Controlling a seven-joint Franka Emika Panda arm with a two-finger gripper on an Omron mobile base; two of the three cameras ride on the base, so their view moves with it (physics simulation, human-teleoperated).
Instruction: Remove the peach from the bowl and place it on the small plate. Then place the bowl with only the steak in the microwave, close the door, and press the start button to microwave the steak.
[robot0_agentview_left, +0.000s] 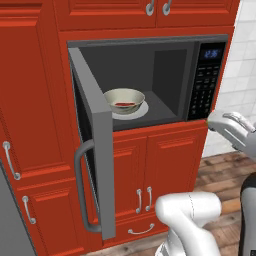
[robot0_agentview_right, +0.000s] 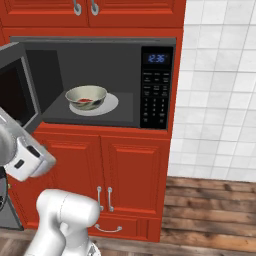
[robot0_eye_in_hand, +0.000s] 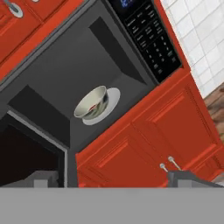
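The microwave (robot0_agentview_left: 165, 65) stands open, its door (robot0_agentview_left: 95, 145) swung out to the left. Inside, the cream bowl (robot0_agentview_left: 112, 95) sits on the white turntable (robot0_agentview_left: 142, 111) with the red steak (robot0_agentview_left: 125, 104) lying in it. The right base view has the bowl (robot0_agentview_right: 96, 103) and steak (robot0_agentview_right: 85, 100) left of the keypad. My gripper (robot0_eye_in_hand: 116, 180) is open and holds nothing; it hangs back from the microwave, well outside the cavity, looking at the bowl (robot0_eye_in_hand: 103, 103). The peach and the small plate are out of view.
The black keypad panel (robot0_agentview_left: 205, 82) with a blue display is on the microwave's right side. Red cabinet doors (robot0_agentview_left: 165, 170) lie below it and a tall red cabinet (robot0_agentview_left: 30, 125) to the left. White wall tiles (robot0_agentview_right: 220, 90) and wood floor (robot0_agentview_right: 215, 210) lie to the right.
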